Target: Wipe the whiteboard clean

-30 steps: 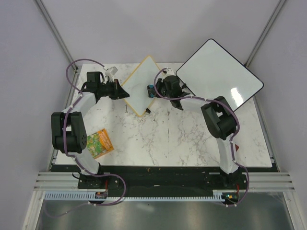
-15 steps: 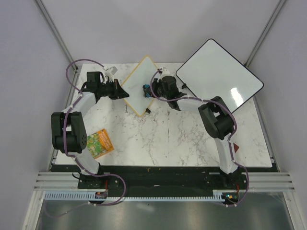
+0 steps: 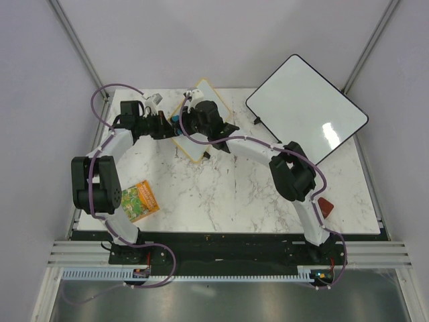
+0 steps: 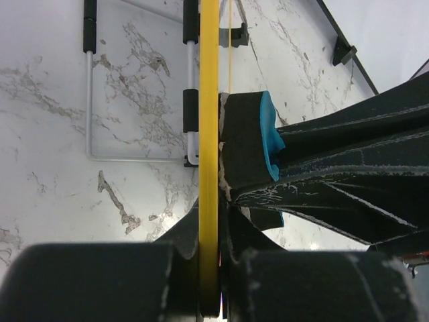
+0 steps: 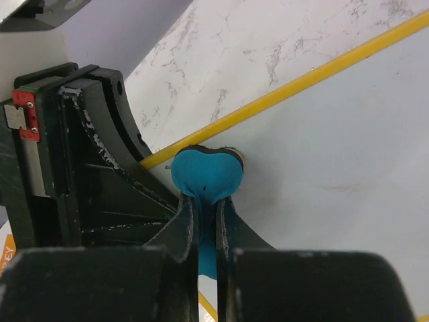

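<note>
Toward the far middle of the marble surface (image 3: 234, 194), the left claw (image 3: 166, 126) pinches the left corner of the yellow-framed whiteboard (image 3: 191, 147), and the right claw (image 3: 182, 121), pinching a blue eraser (image 5: 204, 176), presses it to the board face just beside, most of the board lying rightward.

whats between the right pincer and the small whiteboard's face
A blue eraser, pinched in the right pincer, with its pad set against the whiteboard. The right wrist view shows it best.

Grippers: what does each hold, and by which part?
Left gripper clamps the whiteboard by its yellow frame edge; right gripper pinches the eraser by its blue handle.
</note>
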{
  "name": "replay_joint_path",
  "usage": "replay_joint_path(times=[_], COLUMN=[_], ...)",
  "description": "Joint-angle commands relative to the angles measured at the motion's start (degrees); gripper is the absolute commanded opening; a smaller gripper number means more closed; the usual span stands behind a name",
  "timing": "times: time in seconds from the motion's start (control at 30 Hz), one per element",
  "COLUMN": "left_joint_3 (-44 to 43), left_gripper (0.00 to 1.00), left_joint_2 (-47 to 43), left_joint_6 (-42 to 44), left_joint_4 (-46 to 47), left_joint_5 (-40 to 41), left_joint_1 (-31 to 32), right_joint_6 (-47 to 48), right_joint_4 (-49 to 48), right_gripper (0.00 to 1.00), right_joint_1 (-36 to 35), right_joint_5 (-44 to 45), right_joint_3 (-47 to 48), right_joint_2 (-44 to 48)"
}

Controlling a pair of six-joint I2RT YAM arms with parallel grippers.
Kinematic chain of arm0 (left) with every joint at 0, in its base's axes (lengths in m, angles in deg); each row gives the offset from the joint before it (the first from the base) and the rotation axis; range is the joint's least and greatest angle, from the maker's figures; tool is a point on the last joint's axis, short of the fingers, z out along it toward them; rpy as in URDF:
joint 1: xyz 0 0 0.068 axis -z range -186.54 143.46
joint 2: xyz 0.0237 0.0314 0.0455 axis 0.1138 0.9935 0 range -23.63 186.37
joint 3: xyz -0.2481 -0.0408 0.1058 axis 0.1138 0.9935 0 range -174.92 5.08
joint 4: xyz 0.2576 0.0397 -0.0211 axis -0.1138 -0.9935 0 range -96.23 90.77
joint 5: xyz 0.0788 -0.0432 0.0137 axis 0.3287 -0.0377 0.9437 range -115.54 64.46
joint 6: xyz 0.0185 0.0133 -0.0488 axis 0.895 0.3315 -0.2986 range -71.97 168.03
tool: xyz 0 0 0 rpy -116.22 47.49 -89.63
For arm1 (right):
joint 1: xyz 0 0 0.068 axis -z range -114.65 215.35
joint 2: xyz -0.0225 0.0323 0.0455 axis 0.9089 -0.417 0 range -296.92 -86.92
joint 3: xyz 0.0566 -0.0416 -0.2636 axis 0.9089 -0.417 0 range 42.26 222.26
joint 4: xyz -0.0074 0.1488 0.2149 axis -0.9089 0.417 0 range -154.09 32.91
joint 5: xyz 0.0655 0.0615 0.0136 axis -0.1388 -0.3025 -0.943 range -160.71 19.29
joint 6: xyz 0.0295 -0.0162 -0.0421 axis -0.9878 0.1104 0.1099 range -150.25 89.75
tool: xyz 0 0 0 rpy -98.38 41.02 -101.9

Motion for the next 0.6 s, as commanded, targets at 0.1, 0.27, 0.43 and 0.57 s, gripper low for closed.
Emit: replay_joint_path(times=[0.1,0.27,0.43,0.57], left_joint_3=[0.4,0.4,0.4,0.3], left_gripper=[0.02,0.02,0.02,0.02], left_joint_2=[1.4,1.3,1.2,1.2], left_joint_6=[10.8,10.7,10.6,10.6], left_joint_4=[-1.2,-1.2,-1.2,-1.2], left_joint_5=[-1.1,-1.0,-1.3,-1.5], left_joint_1=[4.5,4.5,4.5,4.5], right_joint_6=[2.3,0.9,-2.8,-4.6], right_joint_4=[10.2,13.2,17.2,18.9], right_gripper=[0.00,0.00,0.00,0.00], right_joint_1=[-5.5,-2.8,1.0,3.3], right_joint_5=[-0.9,4.1,9.5,14.2], right_joint_3=[6.5,6.3,7.4,7.4], right_joint_2=[-7.5,-8.3,-11.2,-12.2])
